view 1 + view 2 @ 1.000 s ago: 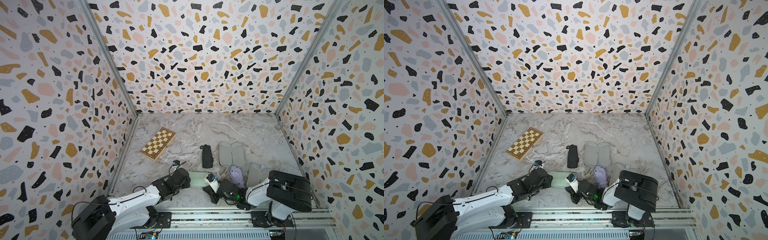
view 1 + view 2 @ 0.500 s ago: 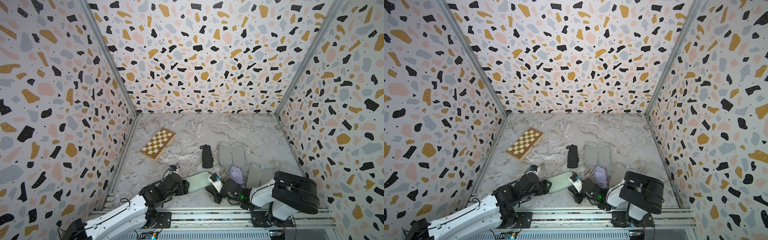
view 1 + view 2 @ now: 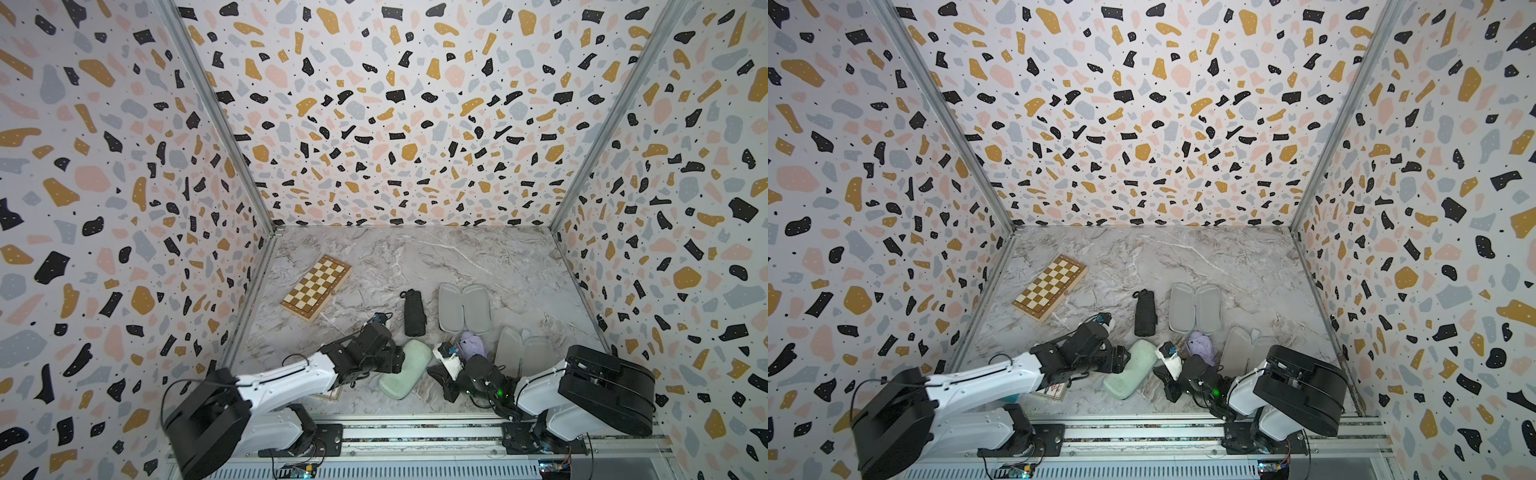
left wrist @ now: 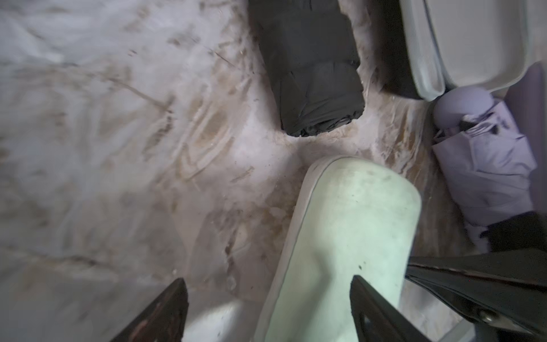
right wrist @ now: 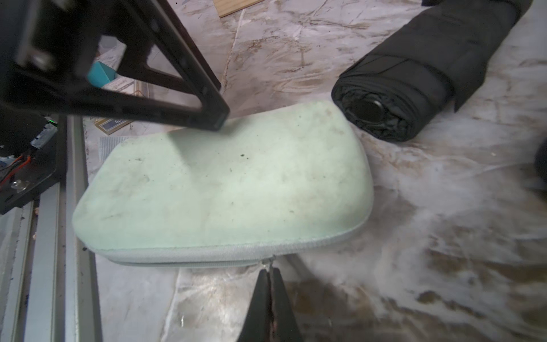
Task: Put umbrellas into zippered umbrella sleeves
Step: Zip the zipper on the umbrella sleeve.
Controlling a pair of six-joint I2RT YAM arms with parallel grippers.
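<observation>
Since second ago, saw left gripper [image 4: 266, 281] spread wide and mint green sleeve [image 3: 405, 370] swung from crosswise to diagonal. Nearest front rail [image 3: 415, 432], found that sleeve lid shut on marble table [image 3: 415, 257], left jaws apart astride its left long edge, right gripper [image 5: 268, 275] pinched tight on zip pull [image 5: 269, 262]. Just behind, lilac umbrella [image 3: 471, 345] beside opened grey-lined sleeve [image 3: 523, 353]. Farther, black umbrella [image 3: 414, 313] beside second opened sleeve [image 3: 464, 307]. Farthest, left side, chessboard [image 3: 316, 286].

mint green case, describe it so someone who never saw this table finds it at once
Start at the metal rail along the near edge of the marble table. Just beyond it, nearer than the black umbrella, the mint green case lies slanted. It alone is folded shut; the other two cases lie open, grey inside.
</observation>
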